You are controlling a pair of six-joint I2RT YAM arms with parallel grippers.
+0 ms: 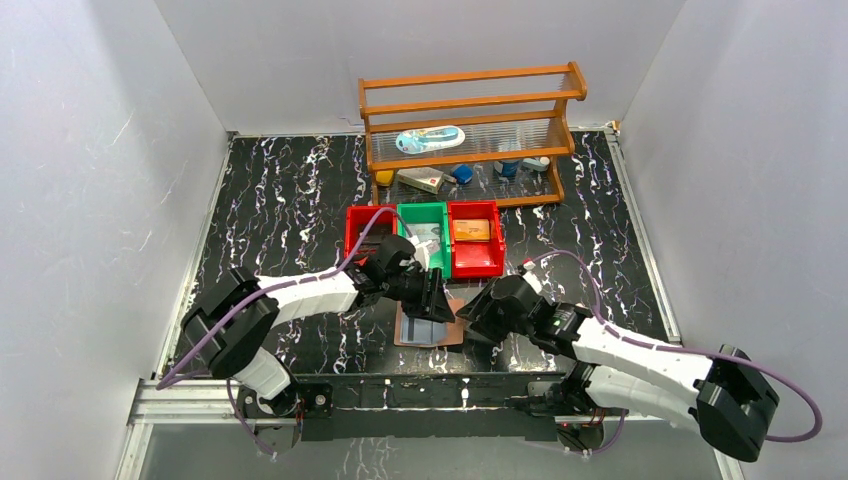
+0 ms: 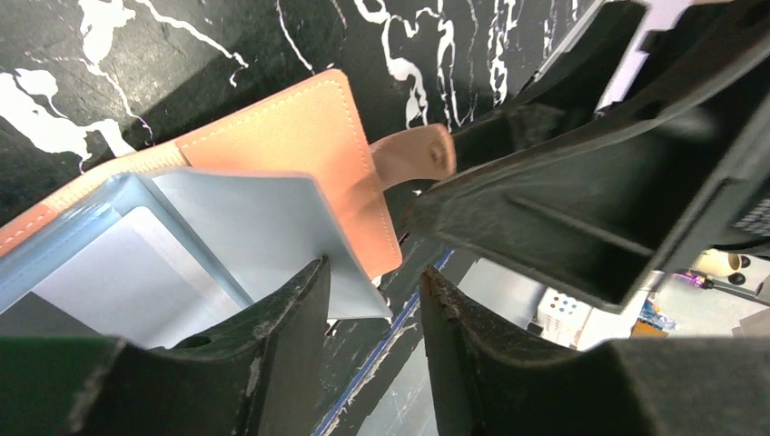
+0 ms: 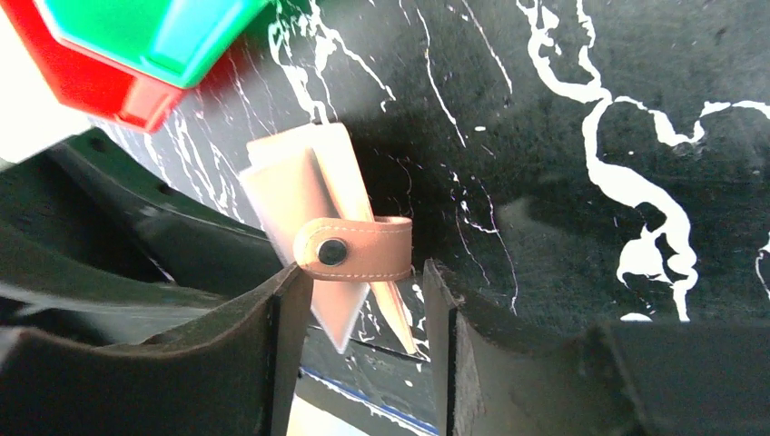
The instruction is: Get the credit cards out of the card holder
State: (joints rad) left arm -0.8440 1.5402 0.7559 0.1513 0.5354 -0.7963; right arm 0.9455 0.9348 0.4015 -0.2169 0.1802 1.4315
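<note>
At counter point(image 1: 280, 200) near edge: card holder point(image 1: 428, 332) open. Left claw point(image 2: 372, 274) parted, clear sleeve point(image 2: 263, 218) corner between fingers. Right claw point(image 3: 365, 271) parted astride snap tab point(image 3: 359, 247).

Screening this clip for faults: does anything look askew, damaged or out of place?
Nothing damaged or spilled. The card holder lies part-open by the table's near edge, its snap tab just ahead of the right hand.

Boxed in by plain white walls point(image 1: 90, 150) along the left, far and right edges of a black, white-veined desk point(image 1: 280, 190). Furnished at the far edge with an orange-brown wooden rack point(image 1: 470, 77) holding ribbed clear shelves. Lit evenly, with soft shadows.
</note>
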